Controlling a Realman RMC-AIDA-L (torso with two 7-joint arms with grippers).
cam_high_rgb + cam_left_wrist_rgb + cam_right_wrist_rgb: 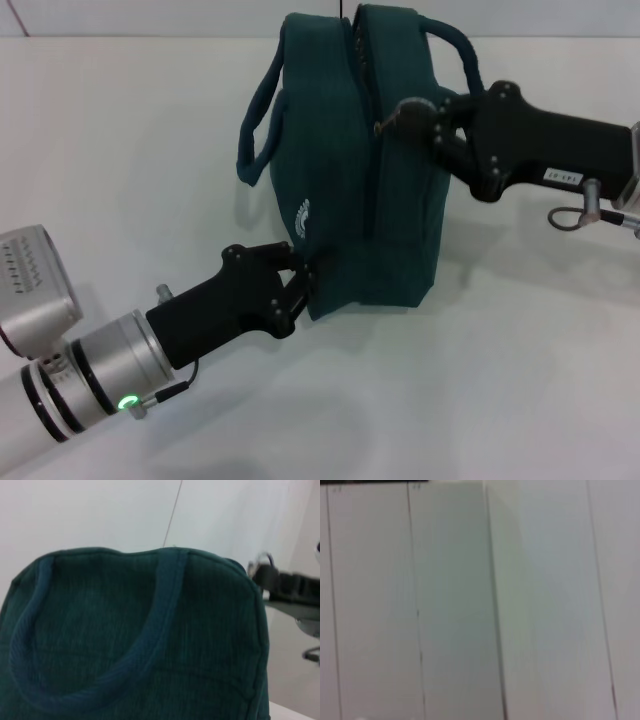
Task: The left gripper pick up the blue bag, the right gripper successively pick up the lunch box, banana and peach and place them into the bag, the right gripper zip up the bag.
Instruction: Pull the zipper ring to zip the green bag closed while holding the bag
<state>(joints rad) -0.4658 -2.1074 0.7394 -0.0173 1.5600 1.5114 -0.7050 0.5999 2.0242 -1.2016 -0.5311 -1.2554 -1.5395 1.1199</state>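
Bag [340, 180], your blue one, stands upright on the white table [120, 130], handles hanging down, zip line running down its near side. Your left gripper [305, 285] pinches the bag's lower near corner, fingers clamped on fabric. Your right gripper [400, 115] sits at the zipper near the top, fingers closed on the zipper pull [383, 126].

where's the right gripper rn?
Head view: the right gripper is on the robot's right, up at the zipper line near the top of the blue bag; the left gripper pinches the bag's lower corner.
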